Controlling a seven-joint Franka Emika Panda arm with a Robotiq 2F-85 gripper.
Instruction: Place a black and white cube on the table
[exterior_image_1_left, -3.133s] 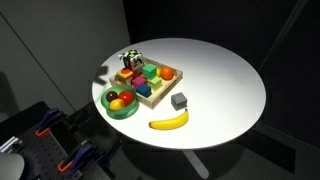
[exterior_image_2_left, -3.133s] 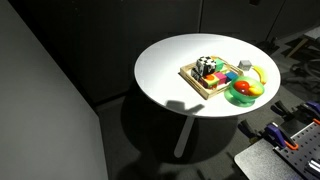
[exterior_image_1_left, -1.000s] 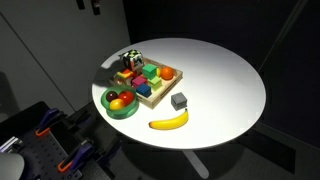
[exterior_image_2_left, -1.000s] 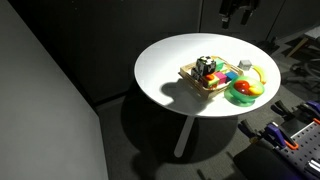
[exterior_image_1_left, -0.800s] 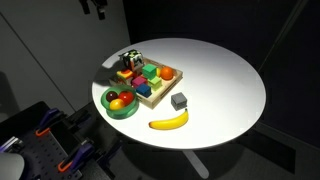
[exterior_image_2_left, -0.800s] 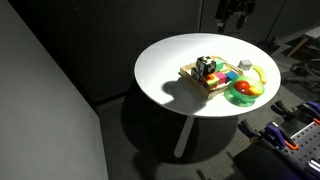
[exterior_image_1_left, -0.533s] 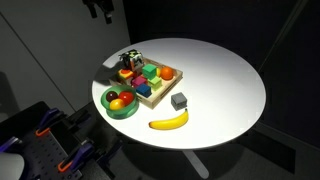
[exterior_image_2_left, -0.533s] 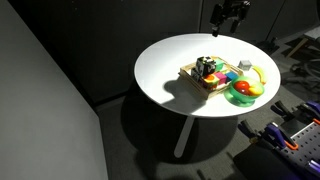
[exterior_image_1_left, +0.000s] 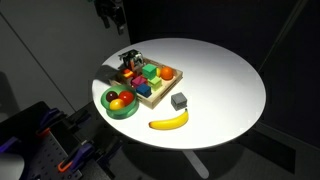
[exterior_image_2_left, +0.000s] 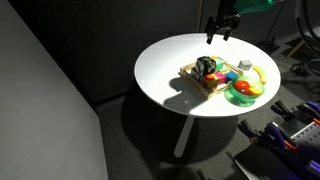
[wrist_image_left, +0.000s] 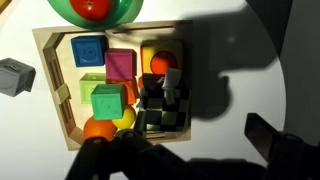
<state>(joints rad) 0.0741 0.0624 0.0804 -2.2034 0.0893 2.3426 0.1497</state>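
The black and white cube (exterior_image_1_left: 130, 62) sits in the wooden tray's back corner, also seen in an exterior view (exterior_image_2_left: 206, 67) and in the wrist view (wrist_image_left: 165, 105). The round white table (exterior_image_1_left: 225, 85) carries everything and also shows in an exterior view (exterior_image_2_left: 165, 65). My gripper (exterior_image_1_left: 110, 17) hangs high above the table's edge behind the tray, also visible in an exterior view (exterior_image_2_left: 222, 27). In the wrist view its dark fingers (wrist_image_left: 190, 150) are spread wide with nothing between them. It is apart from the cube.
The wooden sorting tray (exterior_image_1_left: 160, 91) holds several coloured blocks. A green bowl of fruit (exterior_image_1_left: 120, 102), a plain grey cube (exterior_image_1_left: 179, 101) and a banana (exterior_image_1_left: 169, 121) lie near the tray. Much of the table is bare white.
My gripper came into view at the top and has moved down and towards the tray. The objects on the table have not moved.
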